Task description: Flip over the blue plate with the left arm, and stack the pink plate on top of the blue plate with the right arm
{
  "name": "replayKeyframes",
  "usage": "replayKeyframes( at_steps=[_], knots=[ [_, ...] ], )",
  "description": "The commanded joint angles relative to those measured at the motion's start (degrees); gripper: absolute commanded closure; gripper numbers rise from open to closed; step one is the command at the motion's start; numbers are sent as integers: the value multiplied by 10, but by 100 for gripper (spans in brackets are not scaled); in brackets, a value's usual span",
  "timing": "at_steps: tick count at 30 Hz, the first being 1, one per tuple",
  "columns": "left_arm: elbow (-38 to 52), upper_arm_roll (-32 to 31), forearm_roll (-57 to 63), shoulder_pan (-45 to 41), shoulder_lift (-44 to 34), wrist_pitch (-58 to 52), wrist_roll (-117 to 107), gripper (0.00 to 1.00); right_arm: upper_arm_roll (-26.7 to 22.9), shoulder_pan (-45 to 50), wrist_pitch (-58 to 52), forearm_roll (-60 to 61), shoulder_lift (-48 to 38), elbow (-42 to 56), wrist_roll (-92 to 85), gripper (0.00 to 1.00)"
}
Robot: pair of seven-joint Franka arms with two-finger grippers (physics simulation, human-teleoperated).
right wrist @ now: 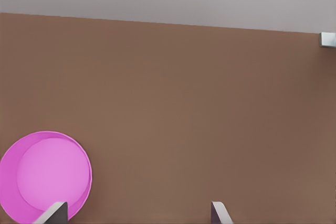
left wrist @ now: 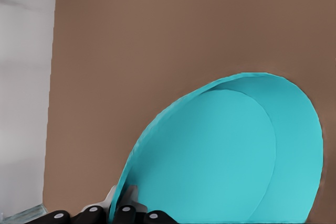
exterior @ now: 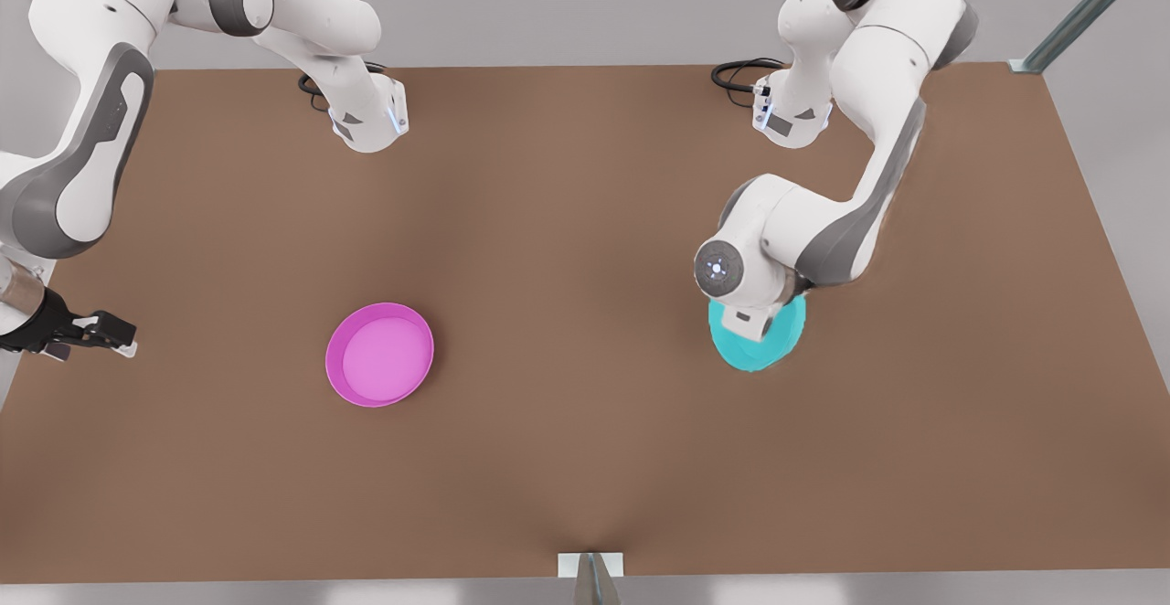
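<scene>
Turquoise round shallow plate is pinched at its rim by the left pincer and tilted off the brown bench, presumably for flipping. Magenta round plate lies apart, near the spread, waiting right pincer.

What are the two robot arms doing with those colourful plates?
The left arm's gripper is pinching the rim of the blue plate, on the front view's right, and has it tipped up on edge, partway through flipping it over. The pink plate lies flat on the brown table, right side up, with nothing touching it. The right arm's gripper waits open at the table's edge on the front view's left, facing the pink plate. The stacking has not begun.
</scene>
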Motion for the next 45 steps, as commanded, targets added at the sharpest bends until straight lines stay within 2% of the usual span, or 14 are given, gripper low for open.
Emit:
replayKeyframes(
  at_steps=[1,11,14,18,19,20,22,29,40,41,42,43,44,45],
  knots=[
    [0,1,85,-9,1,-5,-1,79,0,0,0,0,0,0,0,0],
    [-2,11,344,-180,88,-112,-35,79,-2,-1,-6,0,3,-3,0,0],
    [-2,107,355,-289,107,-115,-40,79,4,0,-47,23,10,-4,1,0],
    [-1,126,379,-361,149,-162,-69,79,3,-43,-89,39,88,-32,-260,0],
    [-1,144,383,-383,157,-166,-73,79,1,-43,-70,64,82,-77,-285,0],
    [-1,178,383,-422,170,-166,-74,79,3,-48,79,138,-7,-267,-181,0],
    [0,224,382,-486,190,-174,-73,79,30,-43,197,166,-14,-385,-105,0],
    [19,243,383,-536,237,-192,-74,79,30,-4,250,206,82,-382,-125,0],
    [32,244,381,-549,267,-198,-80,78,51,38,272,225,105,-386,-81,0],
    [34,244,381,-549,269,-198,-80,78,51,38,272,224,109,-385,-85,8],
    [40,244,382,-549,276,-198,-80,71,60,38,272,222,109,-383,-87,39],
    [40,244,382,-549,278,-198,-80,52,61,38,272,219,108,-382,-90,52],
    [40,244,383,-549,280,-197,-83,0,61,38,273,219,108,-381,-104,58],
    [40,244,383,-551,283,-198,-83,0,61,38,273,219,109,-381,-105,58]
  ],
)
